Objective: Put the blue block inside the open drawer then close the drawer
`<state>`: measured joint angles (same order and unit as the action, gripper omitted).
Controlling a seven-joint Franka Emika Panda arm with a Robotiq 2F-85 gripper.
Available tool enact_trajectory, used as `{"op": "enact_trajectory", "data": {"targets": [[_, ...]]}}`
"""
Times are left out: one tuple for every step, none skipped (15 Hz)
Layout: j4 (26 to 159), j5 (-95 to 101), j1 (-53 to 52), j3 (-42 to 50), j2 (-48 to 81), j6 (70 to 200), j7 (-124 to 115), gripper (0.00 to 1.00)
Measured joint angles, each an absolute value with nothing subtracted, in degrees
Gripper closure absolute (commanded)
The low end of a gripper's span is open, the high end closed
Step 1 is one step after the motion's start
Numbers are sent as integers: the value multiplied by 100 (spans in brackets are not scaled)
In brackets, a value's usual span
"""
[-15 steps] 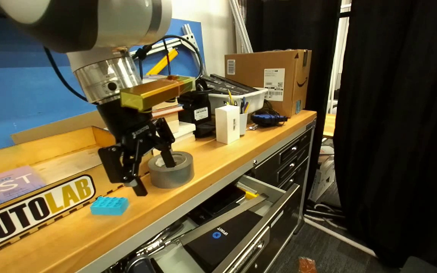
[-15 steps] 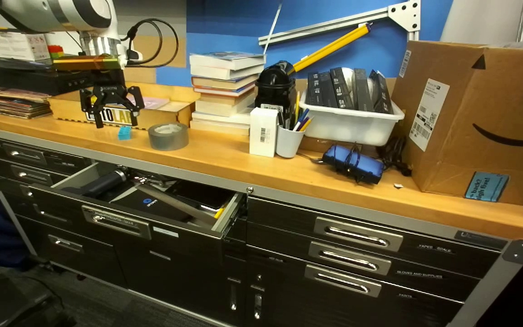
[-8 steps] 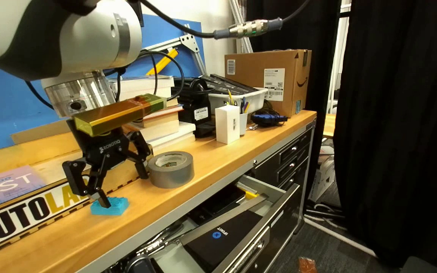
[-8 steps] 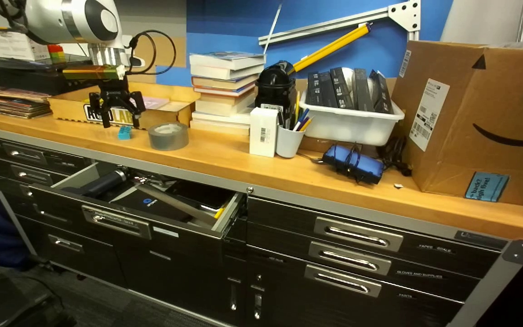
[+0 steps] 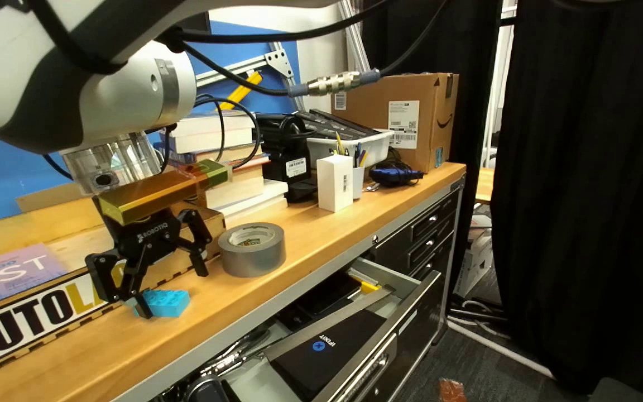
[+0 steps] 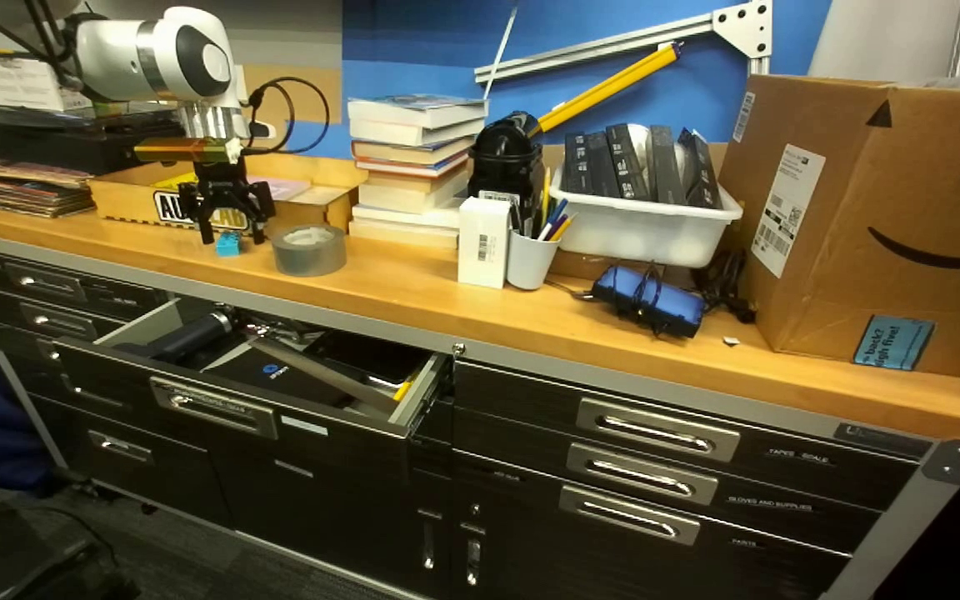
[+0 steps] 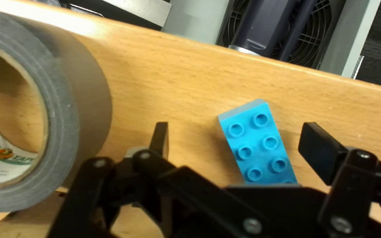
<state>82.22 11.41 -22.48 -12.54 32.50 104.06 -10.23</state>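
Blue block (image 7: 258, 143): located on the bench top (image 7: 164, 76), studs up, outside the drawer (image 6: 355, 429), which stands open at 6 o'clock from the block in an exterior view. Long axis in the wrist view: 11 to 5 o'clock.

Gripper (image 7: 236, 138): fingers apart, one on each side of the block, at 9 and 3 o'clock in the wrist view. Bench wood shows between the block and each finger (the gap is narrower at 3 o'clock), so nothing is clamped.

Step in hand, as judged: alignment for the grasp. Transfer to the drawer and closing of the drawer remain.

Next move: turn slightly, if needed, to square the fingers to the block's long sides; confirm tip height (contact with the bench cannot be told); then bring the fingers together. Mind the tape roll (image 7: 84, 89) just beyond the 9 o'clock finger. Lift before transfer: the bench edge (image 7: 190, 43) lies between block and drawer.
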Motion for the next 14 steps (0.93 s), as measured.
{"op": "enact_trajectory", "data": {"targets": [[8182,1141,-2256,-1242,3309,10406,-1023,27],[8148,1141,-2265,-1228,3359,10406,-1025,34],[8123,1140,-2275,-1214,3392,10406,-1028,44],[8096,1131,-2287,-1214,3397,10405,-1033,51],[8067,1131,-2304,-1214,3395,10403,-1045,58],[8047,1132,-2318,-1211,3387,10402,-1059,66],[8031,1132,-2328,-1198,3383,10402,-1079,73],[8025,1132,-2328,-1185,3377,10403,-1089,82],[8025,1132,-2328,-1169,3363,10403,-1093,88],[8025,1132,-2327,-1151,3345,10402,-1104,89],[8042,1122,-2318,-1137,3311,10402,-1107,89],[8094,1067,-2292,-1134,3250,10401,-1106,89],[8198,1014,-2250,-1139,3150,10402,-1105,89],[8367,958,-2199,-1138,2999,10403,-1105,89]]}}
